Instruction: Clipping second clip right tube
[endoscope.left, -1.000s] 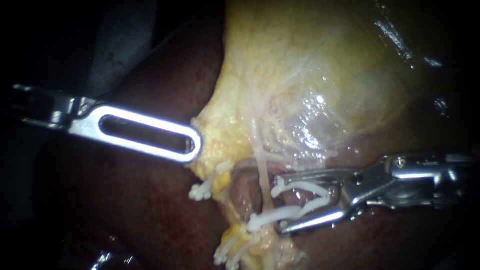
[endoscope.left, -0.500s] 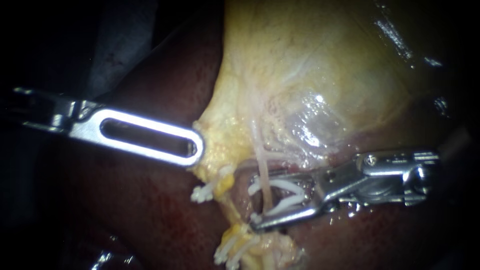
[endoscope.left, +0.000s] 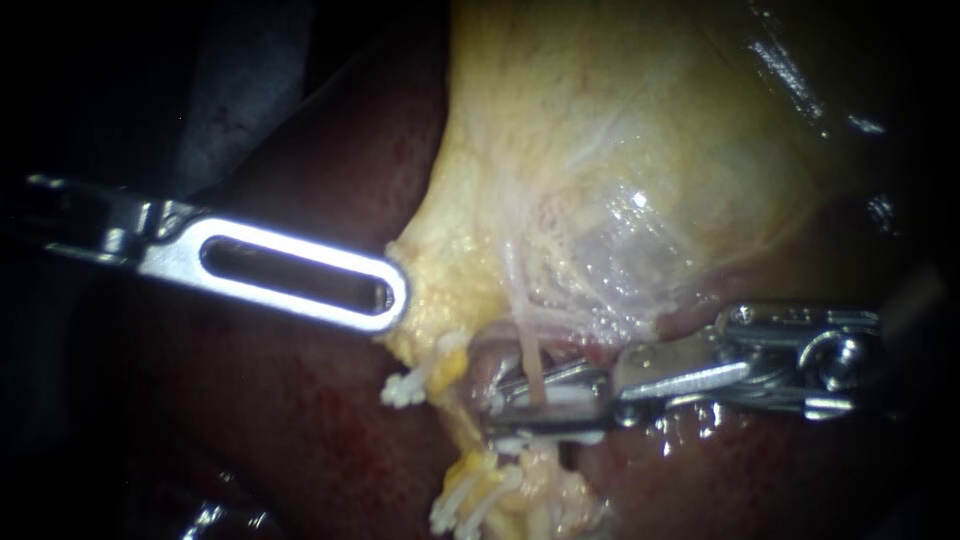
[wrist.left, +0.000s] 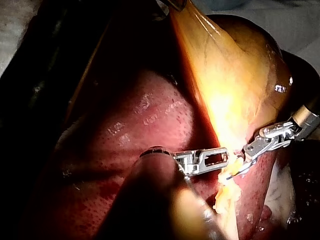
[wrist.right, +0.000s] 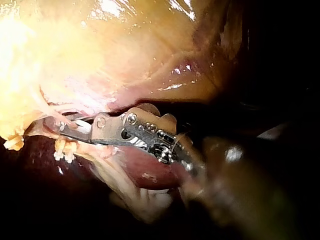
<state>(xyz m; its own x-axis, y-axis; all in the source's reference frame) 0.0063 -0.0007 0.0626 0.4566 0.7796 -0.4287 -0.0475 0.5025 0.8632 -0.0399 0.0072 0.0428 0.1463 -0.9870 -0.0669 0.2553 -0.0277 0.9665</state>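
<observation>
**Q:** At the near middle of the field, where does the right tube (endoscope.left: 530, 362) lie?

**A:** It runs as a pale strand from the yellow underside of the gallbladder (endoscope.left: 600, 130) toward the near edge. It crosses between the jaws of the right instrument (endoscope.left: 492, 420), which enters from the right.

**Q:** What is the state of those jaws?

**A:** They are drawn nearly together, with only a narrow gap. Both press on the white clip (endoscope.left: 548, 396), whose legs lie on either side of the tube. By judgement, the clip is being squeezed home. Whether its latch has locked cannot be seen.

**Q:** Why this site?

**A:** The lower clips (endoscope.left: 460, 505) sit nearer on the same bundle. Placing this clip a little farther along probably keeps the clips apart on the strand.

**Q:** And the left instrument (endoscope.left: 390, 295)?

**A:** Its slotted jaws lie together and appear to pinch the gallbladder's yellow fringe at their tip. The likely purpose is traction to the left. That keeps the tube taut and lifted off the liver (endoscope.left: 300, 420), so the right jaws can pass behind it.

**Q:** What is nearby?

**A:** Another clip (endoscope.left: 403, 390) sits on a strand just left of the tube.

**Q:** What is the risk?

**A:** The right jaw tips reach past the tube toward that strand, and tissue partly hides them. Only the right tube should be enclosed.
</observation>
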